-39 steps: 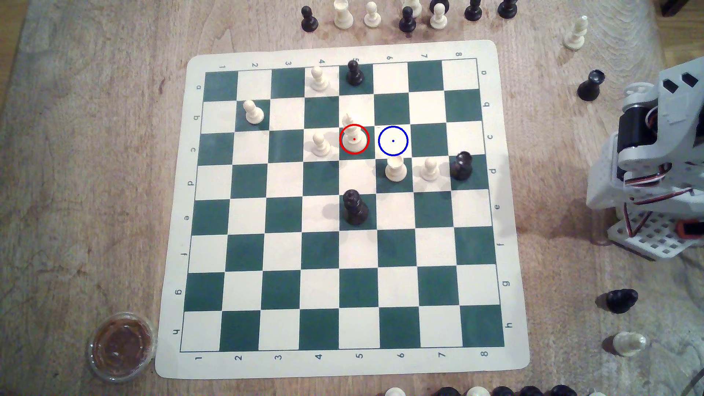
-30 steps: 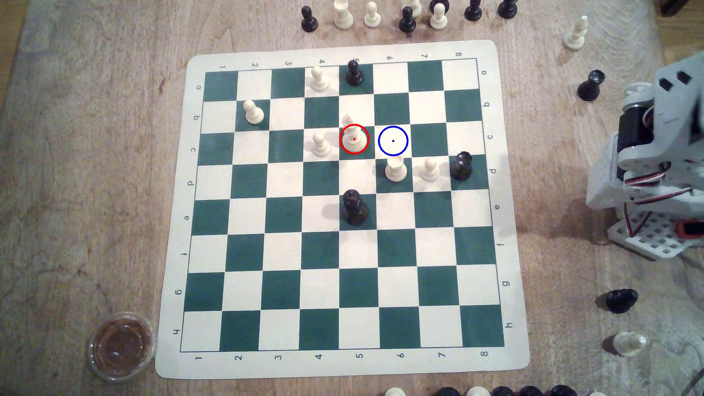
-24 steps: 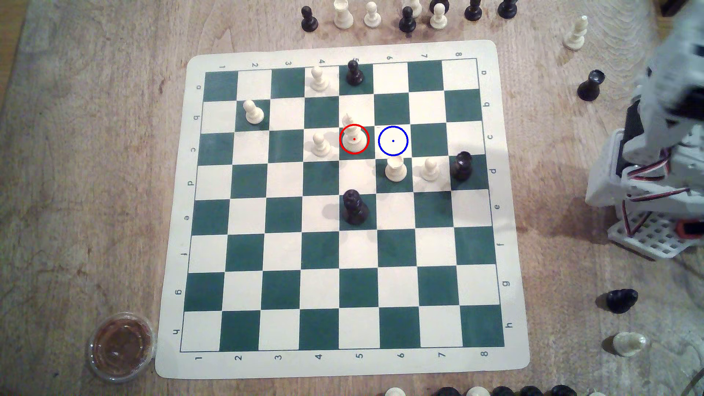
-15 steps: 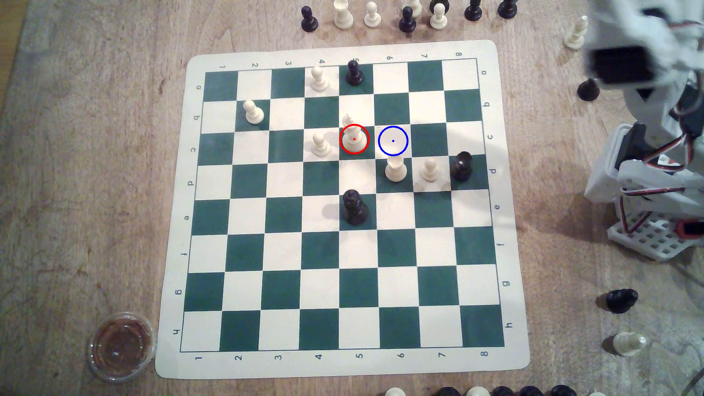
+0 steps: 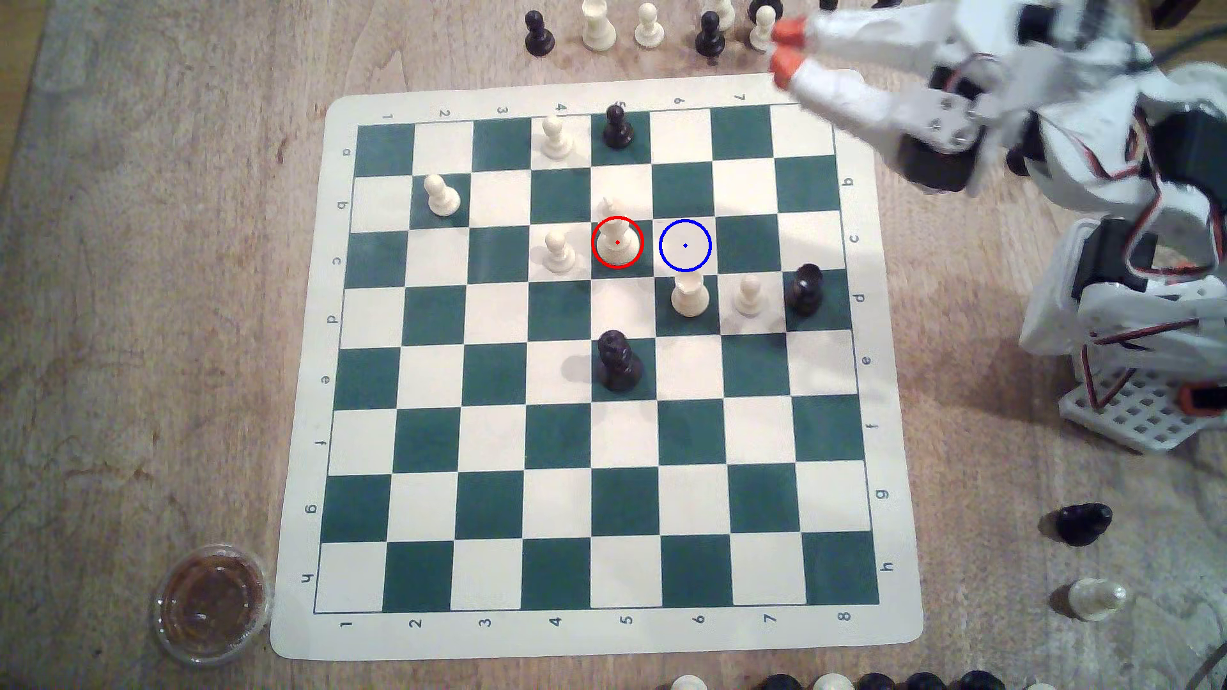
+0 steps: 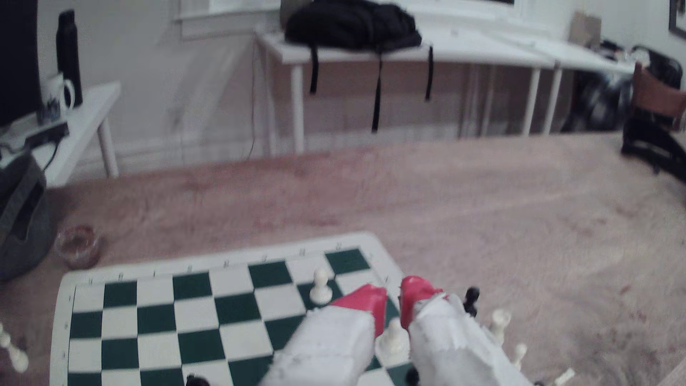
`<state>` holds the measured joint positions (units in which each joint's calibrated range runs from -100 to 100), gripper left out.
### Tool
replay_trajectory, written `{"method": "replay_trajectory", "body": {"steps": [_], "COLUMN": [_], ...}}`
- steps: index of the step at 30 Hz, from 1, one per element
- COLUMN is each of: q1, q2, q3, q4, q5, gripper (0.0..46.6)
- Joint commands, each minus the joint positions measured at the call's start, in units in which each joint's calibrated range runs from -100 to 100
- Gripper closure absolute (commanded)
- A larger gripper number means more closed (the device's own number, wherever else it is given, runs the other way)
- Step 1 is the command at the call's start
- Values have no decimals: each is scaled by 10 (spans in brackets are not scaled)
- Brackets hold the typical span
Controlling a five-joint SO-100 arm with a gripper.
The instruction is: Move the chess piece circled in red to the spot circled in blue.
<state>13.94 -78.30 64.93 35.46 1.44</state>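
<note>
The chess piece (image 5: pixel 617 233), a tall slim cream bishop-like piece, stands upright inside the red ring on a green square near the board's middle. One square toward the exterior view's right is the spot (image 5: pixel 685 245), a bare cream square with a blue ring and dot. My gripper (image 5: pixel 783 48) hovers over the board's top right corner in the exterior view, far from both. Its orange-tipped fingers (image 6: pixel 365 302) stand slightly apart, open, holding nothing. In the wrist view the gripper (image 6: pixel 393 297) points across the green-and-cream board (image 6: pixel 156 319).
A cream piece with a flared top (image 5: pixel 689 295) stands just below the spot, with a pawn (image 5: pixel 749 295) and a black piece (image 5: pixel 803 288) beside it. Another pawn (image 5: pixel 559 252) is left of the bishop. Spare pieces (image 5: pixel 647 26) line the top edge. A cup (image 5: pixel 211 604) sits bottom left.
The arm has unfolded from its tucked pose at the exterior view's right and swung down and out over the board's top right corner. No piece has moved.
</note>
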Motion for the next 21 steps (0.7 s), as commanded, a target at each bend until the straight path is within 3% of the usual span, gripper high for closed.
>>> {"method": "replay_trajectory", "body": {"steps": [1, 8, 10, 13, 18, 21], "q1": [-11, -12, -30, -43, -30, -27], "q2": [118, 291, 379, 469, 550, 577], "q3": [-153, -324, -422, -496, -528, -528], "q4": [76, 163, 254, 292, 266, 256], "q5": [-14, -62, -76, -95, -103, -103], "gripper": [425, 400, 407, 364, 293, 280]}}
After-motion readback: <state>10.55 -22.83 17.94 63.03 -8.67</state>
